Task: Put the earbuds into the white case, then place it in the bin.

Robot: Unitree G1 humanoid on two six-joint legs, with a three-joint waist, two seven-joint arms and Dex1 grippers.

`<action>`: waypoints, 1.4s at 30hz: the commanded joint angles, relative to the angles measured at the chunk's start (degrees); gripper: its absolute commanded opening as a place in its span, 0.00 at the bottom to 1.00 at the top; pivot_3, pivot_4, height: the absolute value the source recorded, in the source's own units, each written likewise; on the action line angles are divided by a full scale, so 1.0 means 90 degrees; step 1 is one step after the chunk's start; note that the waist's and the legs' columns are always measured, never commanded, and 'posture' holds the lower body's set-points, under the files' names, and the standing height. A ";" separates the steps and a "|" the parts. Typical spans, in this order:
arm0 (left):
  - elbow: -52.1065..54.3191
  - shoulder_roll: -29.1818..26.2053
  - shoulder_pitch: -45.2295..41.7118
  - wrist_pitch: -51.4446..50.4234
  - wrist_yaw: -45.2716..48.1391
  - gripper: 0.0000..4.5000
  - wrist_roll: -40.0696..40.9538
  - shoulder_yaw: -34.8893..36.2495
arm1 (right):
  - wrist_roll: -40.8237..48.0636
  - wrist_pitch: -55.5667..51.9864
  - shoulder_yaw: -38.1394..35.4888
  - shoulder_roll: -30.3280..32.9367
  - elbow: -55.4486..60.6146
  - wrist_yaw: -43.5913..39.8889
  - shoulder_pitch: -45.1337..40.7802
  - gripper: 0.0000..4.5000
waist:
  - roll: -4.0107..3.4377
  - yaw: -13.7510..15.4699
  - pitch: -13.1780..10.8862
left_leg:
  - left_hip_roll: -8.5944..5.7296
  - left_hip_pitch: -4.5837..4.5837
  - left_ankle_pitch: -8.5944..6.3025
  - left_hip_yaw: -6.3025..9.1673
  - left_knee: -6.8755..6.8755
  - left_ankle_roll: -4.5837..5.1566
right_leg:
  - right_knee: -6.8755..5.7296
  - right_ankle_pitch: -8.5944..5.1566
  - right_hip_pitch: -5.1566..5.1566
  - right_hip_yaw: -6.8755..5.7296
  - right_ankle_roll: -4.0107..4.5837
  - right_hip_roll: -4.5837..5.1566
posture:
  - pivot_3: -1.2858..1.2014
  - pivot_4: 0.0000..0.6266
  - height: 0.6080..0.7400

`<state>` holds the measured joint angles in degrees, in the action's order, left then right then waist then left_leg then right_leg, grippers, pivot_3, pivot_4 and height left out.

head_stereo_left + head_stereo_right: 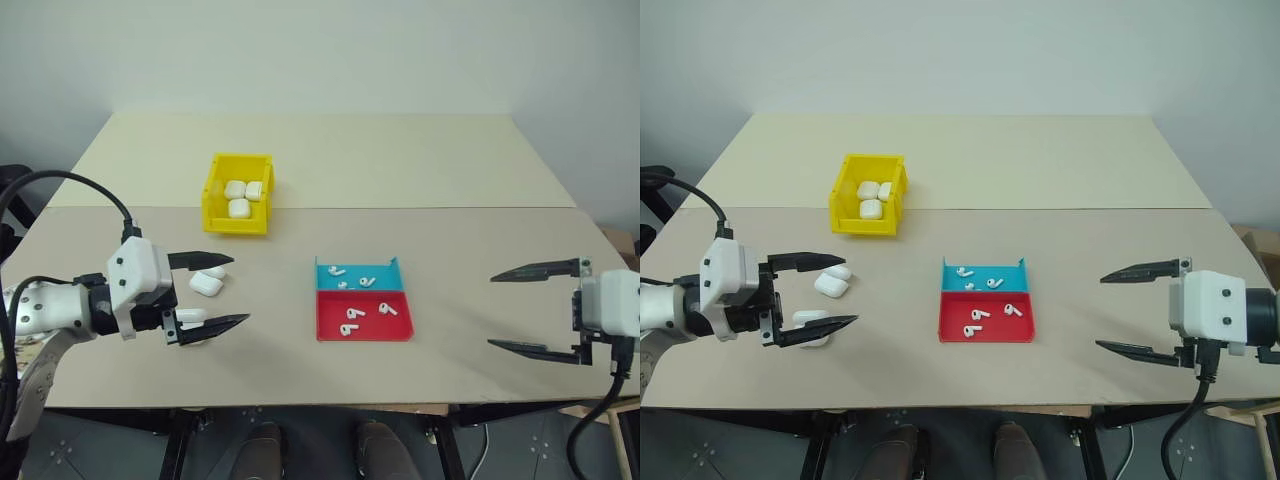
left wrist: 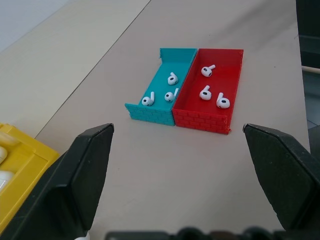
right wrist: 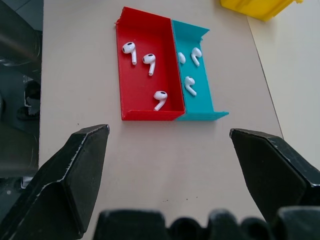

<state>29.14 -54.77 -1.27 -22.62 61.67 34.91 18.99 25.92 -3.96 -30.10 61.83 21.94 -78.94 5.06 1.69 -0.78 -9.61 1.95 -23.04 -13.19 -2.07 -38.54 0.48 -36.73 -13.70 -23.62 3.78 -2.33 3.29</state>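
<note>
The table (image 1: 450,160) has plenty of bare room, though the loose white cases (image 1: 207,284) lie near its front-left edge, under the spread left gripper (image 1: 222,291); a careless nudge might knock one off. The yellow bin (image 1: 238,222) already holds cases. The right gripper (image 1: 515,310) hangs spread too, empty. The tiny earbuds (image 1: 355,313) in the red-and-teal tray (image 1: 363,333) could slip.

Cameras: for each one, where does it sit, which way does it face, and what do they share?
Left eye and right eye views: head camera, looking forward and down over the table; yellow bin, loose white cases, tray, left gripper and right gripper, both open.
Left wrist view: looks along its black fingers at the tray with earbuds.
Right wrist view: looks along its fingers at the tray.
Shared: every view shows the red and teal tray.
</note>
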 commanded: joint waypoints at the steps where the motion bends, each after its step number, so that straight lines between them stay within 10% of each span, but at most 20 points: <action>1: 0.0238 -0.0074 -0.0076 -0.0153 -0.0025 1.00 0.0267 0.0205 | 0.0001 0.0140 -0.0106 0.0051 0.0026 0.0040 -0.0074 1.00 | 0.0000 0.0001 0.0000 | 0.0000 0.0000 0.0000 0.0000 0.0000 0.0000 | 0.0000 0.0000 0.0000 0.0000 0.0000 0.0000 | 0.52 0.24 1.00; 11: 0.0771 0.0095 0.0045 -0.0232 -0.1028 1.00 -0.0293 0.0147 | -0.0051 0.0157 -0.0002 0.0079 -0.0046 0.0061 -0.0100 1.00 | 0.0000 -0.0001 0.0000 | -0.0001 0.0001 0.0000 0.0000 0.0000 0.0000 | -0.0001 0.0000 0.0001 0.0001 0.0000 0.0000 | 0.52 0.24 1.00; 28: 0.1929 0.0041 -0.1882 -0.7765 -0.5965 1.00 0.1605 -0.0095 | -0.0232 -0.0065 0.0133 0.0090 0.0037 0.0166 0.0133 1.00 | 0.0006 -0.0019 -0.0003 | -0.0008 0.0034 0.0000 0.0021 -0.0001 0.0000 | -0.0001 -0.0028 0.0043 -0.0004 -0.0052 0.0001 | 0.52 0.24 1.00; 34: 0.1461 0.0268 -0.1208 -0.7765 -0.9045 1.00 0.4266 0.0353 | -0.0357 -0.0061 0.0491 0.0105 -0.0060 0.0253 0.0055 1.00 | 0.0015 -0.0046 -0.0008 | -0.0003 0.0056 -0.0001 0.0054 0.0028 -0.0001 | -0.0008 -0.0005 0.0043 0.0016 -0.0004 0.0009 | 0.52 0.24 1.00; 37: 0.1144 -0.1919 -0.0391 -0.4805 -1.2233 1.00 0.8229 -0.0648 | -0.0378 -0.0085 0.0677 0.0106 -0.0112 0.0306 -0.0043 1.00 | 0.0074 -0.0028 -0.0040 | 0.0020 0.0069 -0.0001 0.0058 0.0028 -0.0003 | -0.0027 -0.0002 0.0040 0.0022 0.0006 0.0026 | 0.52 0.24 1.00; 42: 0.1995 -0.2891 0.0505 -0.2272 -1.3562 1.00 0.8677 -0.1533 | -0.0464 -0.0063 0.0944 0.0105 -0.0183 0.0341 -0.0103 1.00 | 0.0028 0.0047 -0.0018 | -0.0007 0.0092 -0.0008 0.0021 0.0072 -0.0021 | 0.0000 0.0001 0.0058 0.0011 0.0014 0.0106 | 0.52 0.24 1.00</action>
<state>44.46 -79.62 2.70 -49.64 -56.87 111.78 7.01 21.74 -4.45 -21.07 62.05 20.10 -76.17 4.78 1.95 -0.35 -9.77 1.82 -22.22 -13.23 -1.96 -37.89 0.33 -36.73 -13.76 -23.10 3.87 -2.17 4.21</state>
